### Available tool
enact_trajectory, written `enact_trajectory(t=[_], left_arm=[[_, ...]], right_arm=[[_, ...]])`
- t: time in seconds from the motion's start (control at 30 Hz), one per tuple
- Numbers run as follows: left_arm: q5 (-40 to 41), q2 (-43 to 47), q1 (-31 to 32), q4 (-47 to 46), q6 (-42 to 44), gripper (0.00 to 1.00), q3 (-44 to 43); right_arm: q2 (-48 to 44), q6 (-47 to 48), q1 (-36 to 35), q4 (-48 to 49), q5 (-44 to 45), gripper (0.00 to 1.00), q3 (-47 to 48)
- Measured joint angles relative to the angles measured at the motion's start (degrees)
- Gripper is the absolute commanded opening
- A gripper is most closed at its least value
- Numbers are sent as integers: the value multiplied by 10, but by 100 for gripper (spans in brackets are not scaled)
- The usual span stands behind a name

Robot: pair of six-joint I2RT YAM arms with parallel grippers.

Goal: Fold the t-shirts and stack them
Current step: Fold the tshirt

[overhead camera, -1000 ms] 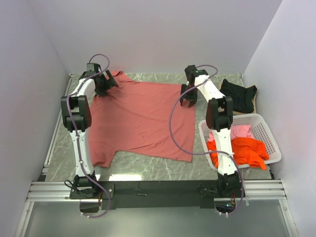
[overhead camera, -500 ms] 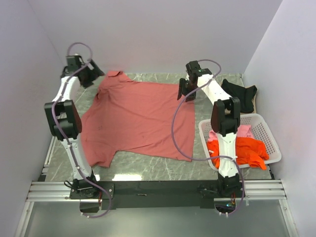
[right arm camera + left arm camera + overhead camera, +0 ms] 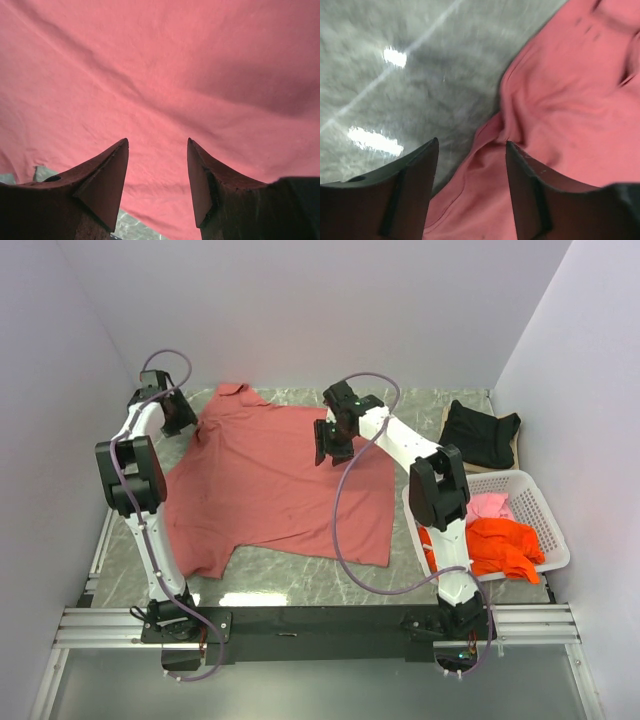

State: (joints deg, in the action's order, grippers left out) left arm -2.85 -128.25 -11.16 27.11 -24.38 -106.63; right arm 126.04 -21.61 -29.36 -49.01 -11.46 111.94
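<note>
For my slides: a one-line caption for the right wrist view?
Open right gripper poised over the spread brick-red t-shirt.

Top view: a grey, marble-patterned table (image 3: 300, 575) fills the floor of the white-walled enclosure. A large brick-red t-shirt (image 3: 270, 480) lies spread flat over the centre and left of the frame, its collar toward the upper left and one sleeve reaching the lower left. At the upper right a crumpled black t-shirt (image 3: 482, 432) rests with a tan edge showing beneath it, and just below it, at the right edge, a white lattice basket (image 3: 548, 522) stands on the table.
</note>
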Motion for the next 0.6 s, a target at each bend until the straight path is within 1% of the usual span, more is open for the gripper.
enact_trajectory(t=[0.17,0.6], left_arm=[[3,0,3,3,32,53,27],[7,-9,5,-1,44,51,28]], right_arm=[[0,-5,-1,3,0,57,-17],[0,-11,-1,6,1,57,-42]])
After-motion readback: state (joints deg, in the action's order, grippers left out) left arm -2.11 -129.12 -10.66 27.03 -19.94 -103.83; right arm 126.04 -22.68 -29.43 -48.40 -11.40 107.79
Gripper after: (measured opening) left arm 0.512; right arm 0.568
